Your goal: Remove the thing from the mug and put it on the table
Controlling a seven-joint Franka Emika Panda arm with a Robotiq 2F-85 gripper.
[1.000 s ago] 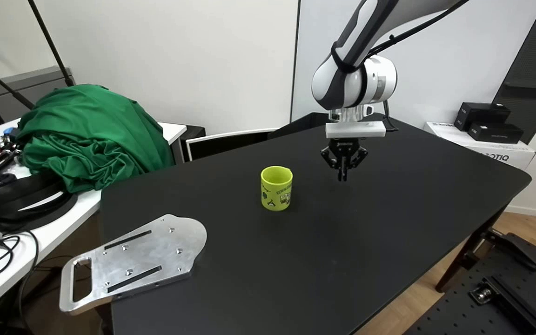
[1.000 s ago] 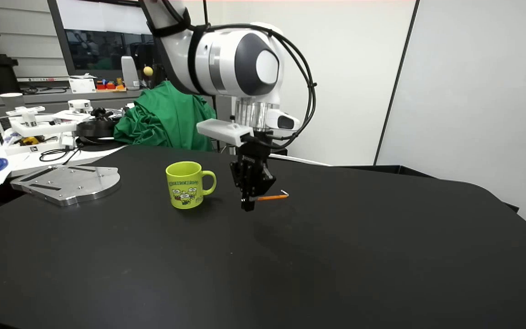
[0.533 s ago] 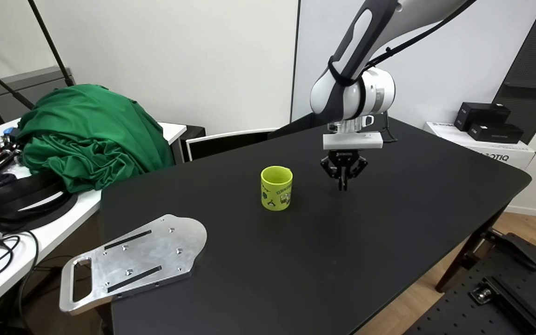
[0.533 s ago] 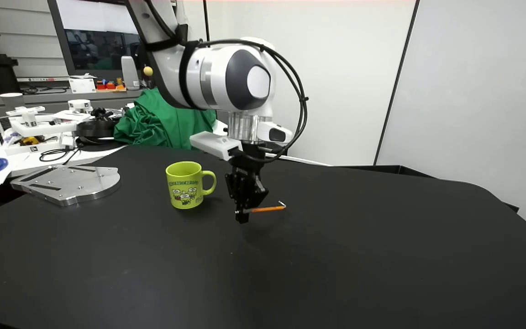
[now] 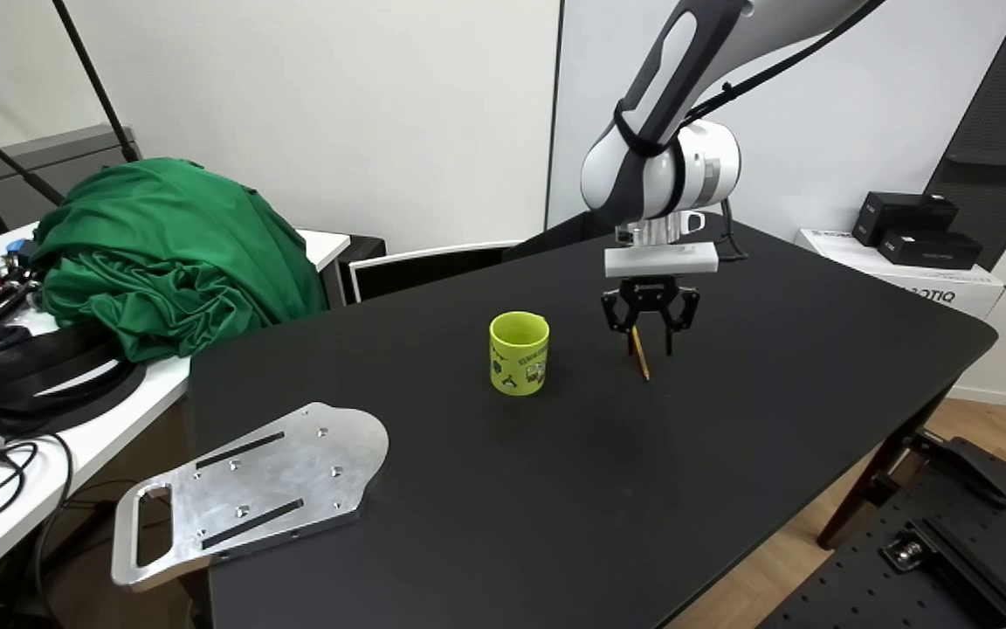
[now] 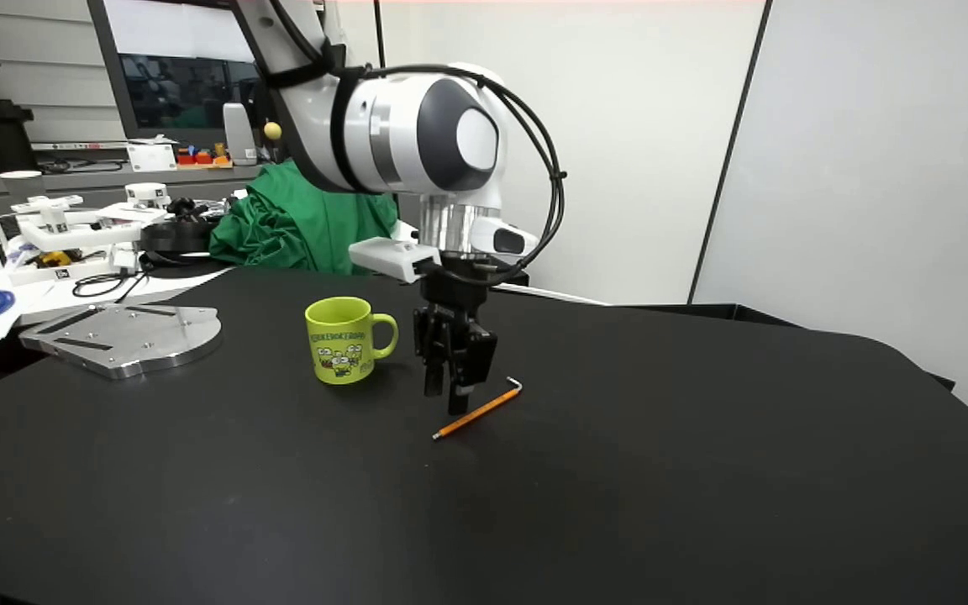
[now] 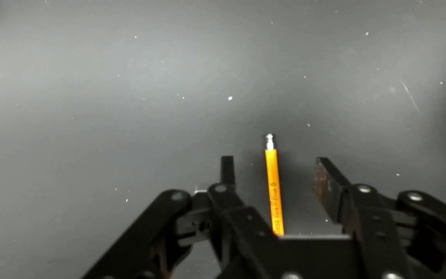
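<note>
The thing is a thin orange stick (image 6: 480,412) with silver ends, one of them hooked. It appears to lie flat on the black table (image 6: 618,504). My gripper (image 5: 650,353) hangs just above it, its fingers spread apart. In the wrist view the orange stick (image 7: 273,186) runs through the gap between the fingertips of the gripper (image 7: 273,164), touching neither; its near end is hidden behind the gripper body. The yellow-green mug (image 5: 518,371) stands upright on the table, a short way off to the side. In an exterior view the mug (image 6: 339,353) has its handle towards the gripper.
A silver metal plate (image 5: 276,489) with a handle slot rests at a table edge, past the mug. Beyond that edge is a white desk bearing a green cloth (image 5: 162,253) and clutter. White wall panels (image 6: 618,151) rise behind the table.
The gripper has come down, then its fingers have parted and let go of the orange stick. The stick, level in the grip before, has dropped to the table. The mug has stayed put.
</note>
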